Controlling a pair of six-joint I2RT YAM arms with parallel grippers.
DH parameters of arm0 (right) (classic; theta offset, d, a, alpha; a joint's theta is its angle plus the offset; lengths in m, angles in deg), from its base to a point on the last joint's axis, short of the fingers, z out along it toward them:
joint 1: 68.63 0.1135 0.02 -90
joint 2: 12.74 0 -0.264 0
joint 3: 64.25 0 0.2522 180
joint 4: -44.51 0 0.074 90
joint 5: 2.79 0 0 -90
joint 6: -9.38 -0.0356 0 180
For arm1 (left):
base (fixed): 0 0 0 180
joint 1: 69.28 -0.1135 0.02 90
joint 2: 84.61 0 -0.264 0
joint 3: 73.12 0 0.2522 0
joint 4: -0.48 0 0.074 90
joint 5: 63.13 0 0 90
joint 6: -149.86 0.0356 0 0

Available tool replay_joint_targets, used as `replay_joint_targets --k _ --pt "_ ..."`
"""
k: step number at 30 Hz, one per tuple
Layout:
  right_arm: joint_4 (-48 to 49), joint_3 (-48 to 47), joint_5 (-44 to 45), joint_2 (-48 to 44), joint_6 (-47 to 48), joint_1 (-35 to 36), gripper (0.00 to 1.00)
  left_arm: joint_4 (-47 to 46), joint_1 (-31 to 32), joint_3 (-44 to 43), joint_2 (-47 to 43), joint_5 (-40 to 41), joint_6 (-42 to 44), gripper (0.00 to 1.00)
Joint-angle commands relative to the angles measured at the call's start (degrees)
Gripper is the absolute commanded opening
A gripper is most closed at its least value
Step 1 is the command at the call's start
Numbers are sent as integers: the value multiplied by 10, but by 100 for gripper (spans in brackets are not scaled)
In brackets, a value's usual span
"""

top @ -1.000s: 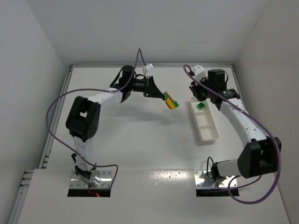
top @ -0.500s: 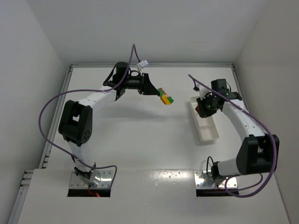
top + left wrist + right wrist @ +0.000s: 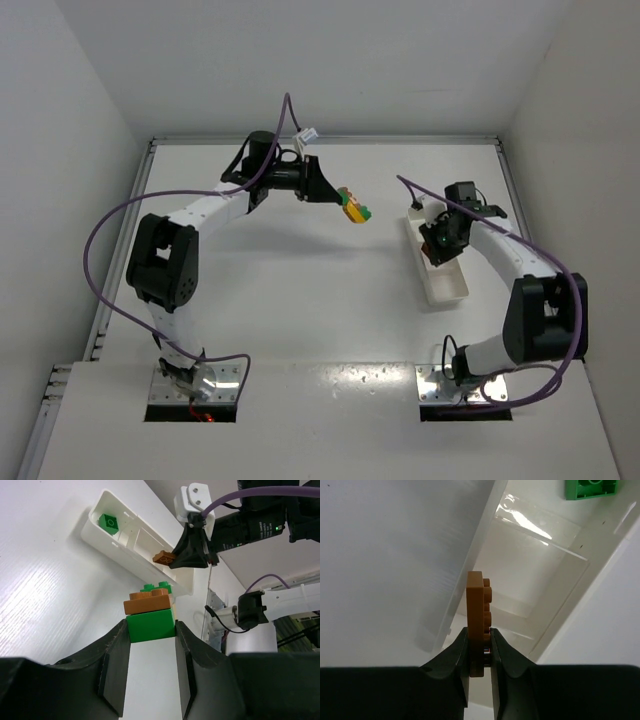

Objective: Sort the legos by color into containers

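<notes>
Brick (image 3: 479,611) — orange-brown — pinched in right gripper (image 3: 480,647) over tray (image 3: 540,580); left gripper (image 3: 150,629) clamps stack (image 3: 149,605).

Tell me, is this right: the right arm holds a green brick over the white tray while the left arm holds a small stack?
Not quite. The right wrist view shows the brick in the right gripper is orange-brown, not green. It is over the white tray, and the left gripper holds a small stack.

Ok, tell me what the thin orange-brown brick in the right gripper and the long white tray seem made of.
Thin orange-brown brick: probably hard moulded plastic with a smooth satin finish; its crisp edges and moulded studs suggest it. Long white tray: likely thin plastic, fairly glossy, going by the bright highlights on its floor and walls.
</notes>
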Motion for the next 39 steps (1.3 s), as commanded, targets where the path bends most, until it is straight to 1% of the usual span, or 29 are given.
replay_joint_targets --k 1,3,4,6,7,8,10,12,15,16,17,18,19,20,21,22,23,25,26,27,29,30,32,33,34,35,36,38,39 --pt "38 -7 24 15 -6 -2 19 -10 -10 -21 -1 -5 11 5" --pt "44 -7 29 27 -6 -2 24 -10 -10 -21 -1 -5 11 5" --pt "44 -13 29 27 -6 -2 29 -10 -10 -21 -1 -5 11 5" --pt "49 -13 35 35 -12 -2 35 -10 -10 -21 -1 -5 11 5" --pt "49 -13 35 35 -12 -2 39 -10 -15 -21 -1 -5 11 5" --pt "55 -13 41 35 -12 -2 49 -10 -15 -21 -1 -5 11 5" --pt "55 -19 41 35 -18 -2 54 -10 -15 -16 -1 -5 11 5" --pt "42 -34 41 27 -24 -2 54 -23 -15 -10 -1 -11 11 5" --pt "36 -48 -5 -34 -15 -2 54 -68 -28 15 -6 -34 -40 5" --pt "51 -39 -56 -58 -5 -7 54 -89 -28 25 -13 -35 -58 5" --pt "58 -34 -87 -83 28 -7 54 -128 -35 36 -13 -43 -75 5" --pt "65 -28 -112 -125 40 -2 52 -142 -42 50 -13 -52 -106 5" --pt "70 -28 -158 -138 51 12 50 -155 -42 56 -13 -57 -120 5" --pt "71 -28 -180 -138 60 17 50 -189 -48 62 -13 -57 -136 5" --pt "64 -39 -197 -138 60 24 50 -209 -48 73 -13 -76 -172 5" --pt "50 -61 -227 -117 60 32 50 -225 -53 73 -13 -82 -185 5" --pt "50 -71 -234 -105 52 38 50 -233 -53 73 -13 -82 -194 5" --pt "57 -97 -246 -80 15 52 54 -260 -53 80 -13 -89 -217 5" --pt "57 -106 -253 -52 6 60 54 -275 -53 80 -13 -94 -229 3" --pt "57 -126 -268 -39 -5 65 55 -321 -53 87 -13 -94 -264 3" --pt "70 -134 -288 -22 -29 75 57 -374 -53 92 -13 -108 -303 3" --pt "77 -140 -300 -5 -41 75 57 -422 -53 99 -13 -114 -320 3" --pt "77 -170 -351 20 -70 81 57 -459 -53 105 -18 -132 -354 3" --pt "77 -184 -389 37 -98 81 56 -487 -53 105 -18 -142 -370 5" --pt "77 -192 -407 45 -107 81 56 -512 -48 111 -18 -163 -383 6" --pt "77 -207 -445 53 -116 81 56 -544 -48 116 -18 -172 -402 6" --pt "77 -214 -466 60 -131 73 54 -616 -48 128 -12 -179 -448 6" --pt "77 -225 -509 72 -148 66 54 -695 -48 137 0 -197 -499 7" --pt "70 -236 -551 80 -148 60 54 -746 -48 137 5 -209 -525 7"
